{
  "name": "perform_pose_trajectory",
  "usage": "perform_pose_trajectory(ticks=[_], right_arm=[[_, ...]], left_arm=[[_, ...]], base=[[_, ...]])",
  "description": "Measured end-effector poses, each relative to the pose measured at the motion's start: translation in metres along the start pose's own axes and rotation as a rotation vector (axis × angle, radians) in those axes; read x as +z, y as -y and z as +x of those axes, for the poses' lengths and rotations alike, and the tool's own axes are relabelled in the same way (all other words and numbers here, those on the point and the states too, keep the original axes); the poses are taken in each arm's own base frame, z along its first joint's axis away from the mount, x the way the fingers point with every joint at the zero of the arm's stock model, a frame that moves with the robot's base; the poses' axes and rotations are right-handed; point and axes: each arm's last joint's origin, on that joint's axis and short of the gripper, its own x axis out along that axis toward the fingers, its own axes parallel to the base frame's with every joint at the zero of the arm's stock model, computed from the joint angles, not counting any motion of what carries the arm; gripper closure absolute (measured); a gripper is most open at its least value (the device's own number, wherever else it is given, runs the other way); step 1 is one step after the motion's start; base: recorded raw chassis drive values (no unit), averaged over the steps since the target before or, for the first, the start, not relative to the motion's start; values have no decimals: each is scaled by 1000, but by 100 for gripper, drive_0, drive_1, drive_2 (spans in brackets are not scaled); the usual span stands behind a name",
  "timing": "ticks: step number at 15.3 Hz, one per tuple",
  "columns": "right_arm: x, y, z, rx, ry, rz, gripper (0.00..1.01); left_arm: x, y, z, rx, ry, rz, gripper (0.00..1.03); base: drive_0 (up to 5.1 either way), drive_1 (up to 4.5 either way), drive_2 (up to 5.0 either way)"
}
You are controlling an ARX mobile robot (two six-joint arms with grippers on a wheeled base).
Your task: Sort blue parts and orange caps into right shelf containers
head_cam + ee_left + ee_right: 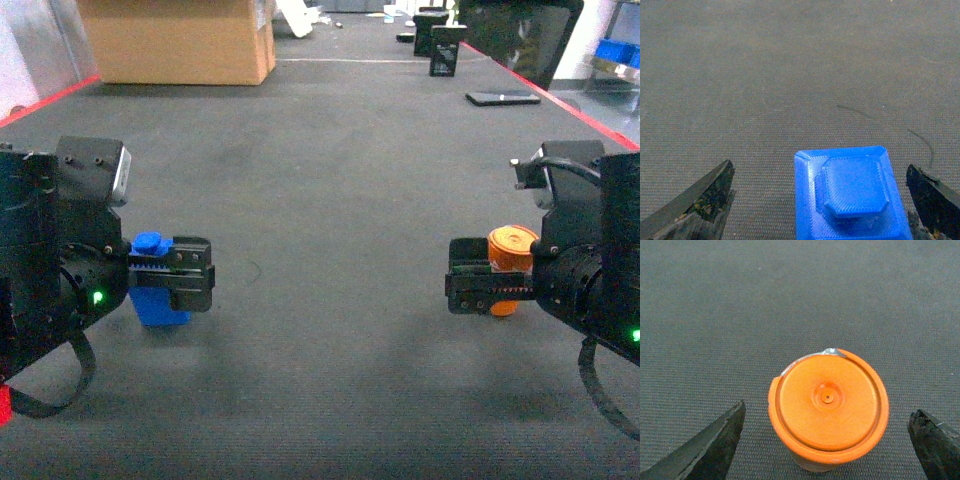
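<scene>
Blue square plastic part (852,197) sits between the spread fingers of the left hand (170,275); round orange plastic cap (828,407) likewise within the open right hand (480,285), neither gripped, both positioned for pickup from the grey floor (330,200).

The blue part (852,195) is a saturated royal blue all over, its faces scored with fine printed layer lines. The orange cap (828,407) is bright orange, ringed with concentric circles around a tiny centre dot, and a sliver of silver shows at its far rim. The floor (330,150) is dark grey with a fine woven grain, edged by red lines on the far left and right. The left gripper (178,274) and right gripper (478,290) are black; each arm carries a small green light. A cardboard box (180,40) at far left is tan brown.
</scene>
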Motion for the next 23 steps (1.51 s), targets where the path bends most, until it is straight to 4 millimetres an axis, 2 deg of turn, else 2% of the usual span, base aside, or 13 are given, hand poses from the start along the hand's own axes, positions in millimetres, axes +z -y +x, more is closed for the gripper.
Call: perform_pose_trajectory(ticks=[5,9,10,11,12,13,15,16,19,22,23], right_arm=[[-9,-3,10,-8,-27,0,3],[-8,-5,18,-12,-33,31,3],[-8,-5,20,-24,-28,33,4],[-8,-6,23,-30,-36,32,12],[-10,-6,25,-30,-44,30,42],[-8,-6,25,-28,-21,34,56],[-7,-6,24,-26,-4,38,57],[-8,-5,22,-25,-4,38,57],[-4,0,-3,-12,40,23,57],[24,10,-57,17,171,32,57],[27,14,-78,24,182,28,57]], left_arm=[[-6,1,4,2,-20,-10,5],[-12,2,9,5,-49,-13,5],[-13,2,10,7,-54,-18,5],[-14,3,10,6,-61,-25,5],[-13,3,10,17,-52,-33,23],[-12,3,10,19,-48,-34,41],[-11,3,10,20,-37,-37,58],[-11,2,9,20,-32,-38,61],[-6,-4,-6,42,17,-53,61],[25,-15,-41,68,179,-84,61],[31,-19,-56,72,216,-82,61]], base=[[0,0,0],[0,0,0],[0,0,0],[0,0,0],[0,0,0],[0,0,0],[0,0,0],[0,0,0],[0,0,0],[0,0,0],[0,0,0]])
